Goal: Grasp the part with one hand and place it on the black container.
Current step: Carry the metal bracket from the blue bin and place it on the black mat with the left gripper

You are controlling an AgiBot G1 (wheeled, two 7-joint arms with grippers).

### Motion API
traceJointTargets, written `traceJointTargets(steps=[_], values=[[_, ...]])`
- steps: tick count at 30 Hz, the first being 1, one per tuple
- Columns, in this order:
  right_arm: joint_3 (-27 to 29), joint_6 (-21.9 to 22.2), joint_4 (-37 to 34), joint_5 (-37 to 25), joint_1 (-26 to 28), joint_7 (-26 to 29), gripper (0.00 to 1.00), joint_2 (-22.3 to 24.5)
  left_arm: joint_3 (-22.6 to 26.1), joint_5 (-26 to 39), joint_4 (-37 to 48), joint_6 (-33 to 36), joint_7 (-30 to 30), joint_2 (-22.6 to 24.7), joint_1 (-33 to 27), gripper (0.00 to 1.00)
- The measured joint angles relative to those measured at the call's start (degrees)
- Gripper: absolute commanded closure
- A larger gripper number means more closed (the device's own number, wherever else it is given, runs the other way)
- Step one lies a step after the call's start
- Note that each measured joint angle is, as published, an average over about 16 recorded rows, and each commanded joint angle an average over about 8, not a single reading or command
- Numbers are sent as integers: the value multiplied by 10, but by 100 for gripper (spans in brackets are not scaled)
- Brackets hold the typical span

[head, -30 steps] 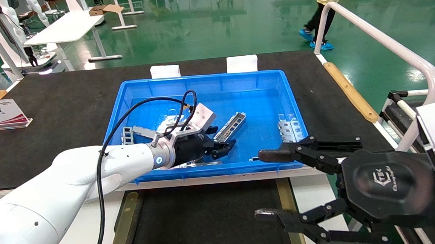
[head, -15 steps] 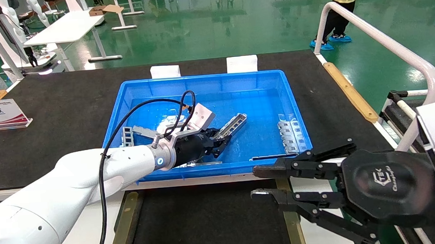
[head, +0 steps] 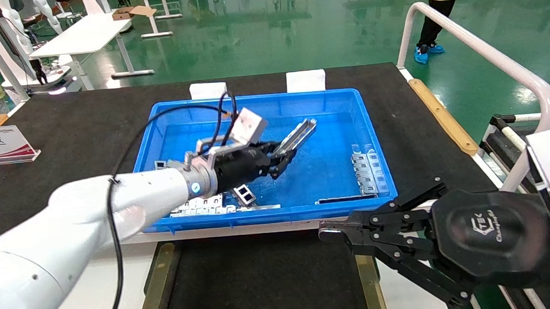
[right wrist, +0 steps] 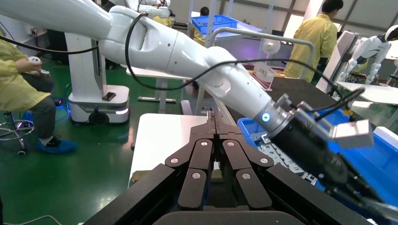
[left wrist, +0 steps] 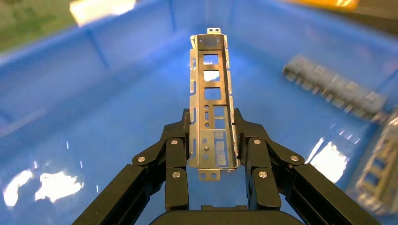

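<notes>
Pinching part (left wrist: 210, 110), left gripper (head: 282, 159) holds it above blue crate (head: 374, 134); black container (head: 263, 279) bare, placing left. Right gripper (head: 330, 230) pressed together, idle.

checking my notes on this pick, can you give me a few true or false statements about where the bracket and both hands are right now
1. The left hand is shut on the slim silver-grey sheet-metal bracket. True.
2. The bracket lies flat on the floor of the blue plastic crate. False: it is lifted, angled up above the crate floor.
3. The right hand holds a second bracket. False: its fingers are closed on nothing, near the crate's front edge.
4. The flat matte-black tray with brass-coloured side strips has no bracket on it. True.
5. Other metal pieces remain in the crate. True.
</notes>
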Motion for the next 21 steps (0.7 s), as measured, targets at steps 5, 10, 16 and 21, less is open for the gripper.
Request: traceJointTargets(steps=[5,10,16,21], values=[[0,0,0,0,0,0,100,0,-22,-33,-1,90,48,-30,-16,100],[0,0,0,0,0,0,100,0,-41,-60,-10,198,90,-74,-32,100],[0,0,0,0,0,0,100,0,-55,-82,-46,310,120,-137,-42,100],[0,0,0,0,0,0,100,0,-60,-94,-107,361,124,-192,-30,100]])
